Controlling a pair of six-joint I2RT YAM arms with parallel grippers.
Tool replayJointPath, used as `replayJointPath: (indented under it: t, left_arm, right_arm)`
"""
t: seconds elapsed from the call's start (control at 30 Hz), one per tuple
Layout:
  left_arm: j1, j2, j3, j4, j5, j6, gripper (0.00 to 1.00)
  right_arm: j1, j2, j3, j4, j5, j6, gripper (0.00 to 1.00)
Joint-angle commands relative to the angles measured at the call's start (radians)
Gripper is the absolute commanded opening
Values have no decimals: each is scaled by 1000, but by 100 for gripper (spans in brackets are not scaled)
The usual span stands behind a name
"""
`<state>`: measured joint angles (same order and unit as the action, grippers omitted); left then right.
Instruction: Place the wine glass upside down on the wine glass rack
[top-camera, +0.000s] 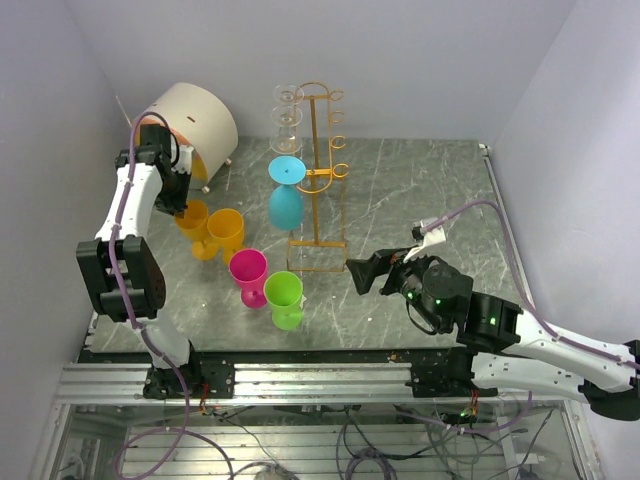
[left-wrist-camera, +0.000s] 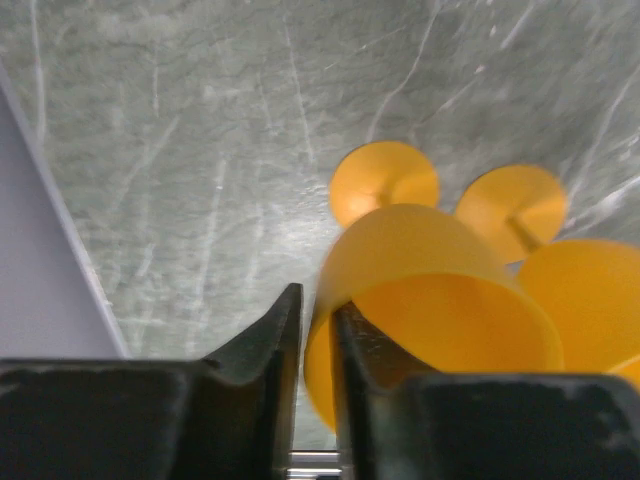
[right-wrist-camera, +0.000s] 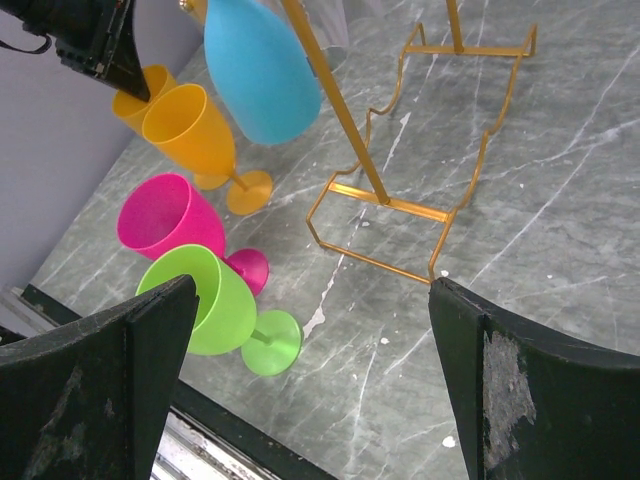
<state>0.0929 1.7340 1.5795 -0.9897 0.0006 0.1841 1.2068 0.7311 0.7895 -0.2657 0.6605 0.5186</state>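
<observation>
From above, your left hand (top-camera: 186, 208) sits down on the orange wine glass (top-camera: 193, 224), which stands upright on the surface (top-camera: 430, 190) to the left of the wine glass rack (top-camera: 318, 170). A second orange glass (top-camera: 227, 233) stands just beside it, on the side nearer the rack. A pink glass (top-camera: 248, 270) and a green glass (top-camera: 284, 298) stand in front of the rack and a little left of its base. A blue glass (top-camera: 285, 205) hangs bowl-down on the rack's left side, with clear glasses (top-camera: 288, 105) higher up on that side. A cream drum (top-camera: 195, 125) lies behind and well left of the rack. Your right hand (top-camera: 365, 272) hovers just right of the rack's base, apart from it.

In your left wrist view, the left hand (left-wrist-camera: 316, 300) is narrow and pinches the rim of the orange wine glass (left-wrist-camera: 430, 290), one finger outside the bowl and the other inside. The second orange glass (left-wrist-camera: 590, 290) touches or nearly touches it; you cannot tell which.

In your right wrist view, the right hand (right-wrist-camera: 312, 285) is spread wide and holds nothing. The wine glass rack (right-wrist-camera: 400, 210) base lies ahead of it, the blue glass (right-wrist-camera: 258, 70) hangs over the base's left edge, and the pink glass (right-wrist-camera: 165, 215) and green glass (right-wrist-camera: 205, 300) stand left of the rack.
</observation>
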Motion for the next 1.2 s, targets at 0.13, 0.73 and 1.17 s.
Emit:
replayJointPath:
  t: [0.13,0.73,1.17]
  left_arm:
    - [-15,-49,24,-31,5,22,7]
    - [-58,-659,348,184,91,111,7]
    - [-55,-1111,-357,1052,388,179,7]
  right_arm:
    - [-3,-5,28,-17,-11,-11,100]
    - [-3,304,409,303,-817,-1,100]
    - [-146,541,375,1041,-940,520,99]
